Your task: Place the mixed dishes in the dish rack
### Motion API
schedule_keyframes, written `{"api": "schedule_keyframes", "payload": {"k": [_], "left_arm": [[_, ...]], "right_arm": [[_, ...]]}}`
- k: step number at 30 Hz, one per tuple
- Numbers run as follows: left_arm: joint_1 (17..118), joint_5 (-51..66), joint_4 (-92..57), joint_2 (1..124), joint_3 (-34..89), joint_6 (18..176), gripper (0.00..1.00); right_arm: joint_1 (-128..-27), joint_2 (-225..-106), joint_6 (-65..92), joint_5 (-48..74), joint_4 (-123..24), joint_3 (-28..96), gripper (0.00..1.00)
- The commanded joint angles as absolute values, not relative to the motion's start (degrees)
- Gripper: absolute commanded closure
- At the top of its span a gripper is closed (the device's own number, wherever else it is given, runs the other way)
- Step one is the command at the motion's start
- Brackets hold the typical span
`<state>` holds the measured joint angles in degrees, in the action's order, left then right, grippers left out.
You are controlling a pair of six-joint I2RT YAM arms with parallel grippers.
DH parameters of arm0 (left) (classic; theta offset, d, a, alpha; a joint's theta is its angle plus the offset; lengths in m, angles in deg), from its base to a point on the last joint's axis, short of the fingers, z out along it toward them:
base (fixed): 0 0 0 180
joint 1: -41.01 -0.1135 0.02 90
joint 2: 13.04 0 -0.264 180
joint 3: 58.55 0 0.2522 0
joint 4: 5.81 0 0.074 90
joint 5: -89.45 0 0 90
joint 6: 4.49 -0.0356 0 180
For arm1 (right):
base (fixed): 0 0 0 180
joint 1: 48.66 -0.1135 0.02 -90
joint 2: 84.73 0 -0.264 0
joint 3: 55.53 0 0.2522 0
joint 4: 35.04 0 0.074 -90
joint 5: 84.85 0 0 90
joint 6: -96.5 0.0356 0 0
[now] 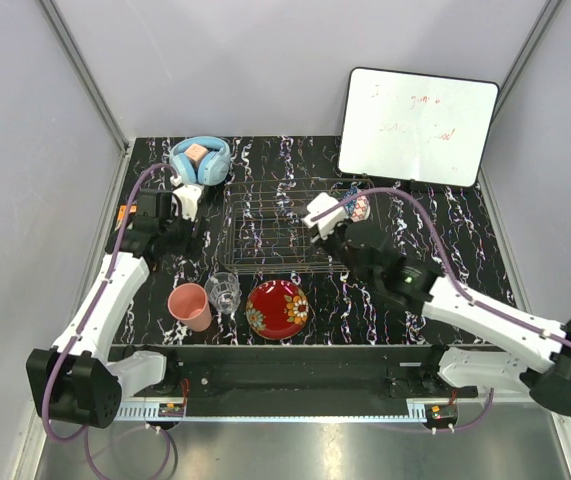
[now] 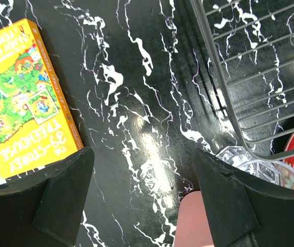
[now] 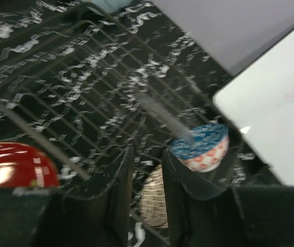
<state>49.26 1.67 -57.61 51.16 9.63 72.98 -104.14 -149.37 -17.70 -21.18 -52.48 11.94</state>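
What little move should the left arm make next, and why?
Probably lower the left fingers toward the salmon-pink cup. They are wide open and hold nothing, the cup shows between them at the bottom edge of the left wrist view, and it stands outside the dish rack.

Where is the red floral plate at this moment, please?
In the top view, the red floral plate lies on the table on the near side of the dish rack, with the glass tumbler beside it on its left.
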Motion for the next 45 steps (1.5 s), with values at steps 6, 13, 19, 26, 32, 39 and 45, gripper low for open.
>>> {"api": "schedule_keyframes", "payload": {"k": [6, 13, 19, 26, 32, 39, 45], "left_arm": [[49.01, 0.42, -57.62, 49.54, 13.05, 72.24, 0.18], [49.01, 0.06, -58.06, 49.27, 13.49, 71.98, 0.18], [49.01, 0.06, -58.15, 48.39, 12.96, 71.72, 0.18], [49.01, -0.46, -58.5, 47.69, 12.7, 71.01, 0.18], [49.01, -0.46, -58.5, 47.6, 12.43, 71.01, 0.18], [48.92, -0.46, -58.68, 47.25, 12.26, 70.84, 0.18], [48.92, -0.46, -58.85, 45.32, 10.76, 69.79, 0.18]], "right_arm": [[-104.12, -142.65, 28.81, 4.77, -60.96, -1.59, 0.59], [-104.12, -149.58, 33.3, 9.36, -53.81, -6.96, 0.57], [-104.03, -154.51, 36.56, 10.42, -44.5, -11.09, 0.54], [-104.12, -159.96, 37.35, 8.23, -39.48, -13.47, 0.49], [-103.94, -163.39, 36.65, 6.38, -36.5, -13.65, 0.47], [-103.94, -171.82, 38.58, 7.78, -32.1, -12.42, 0.48], [-101.92, -176.49, 39.02, 9.72, -32.1, -10.4, 0.54]]}}
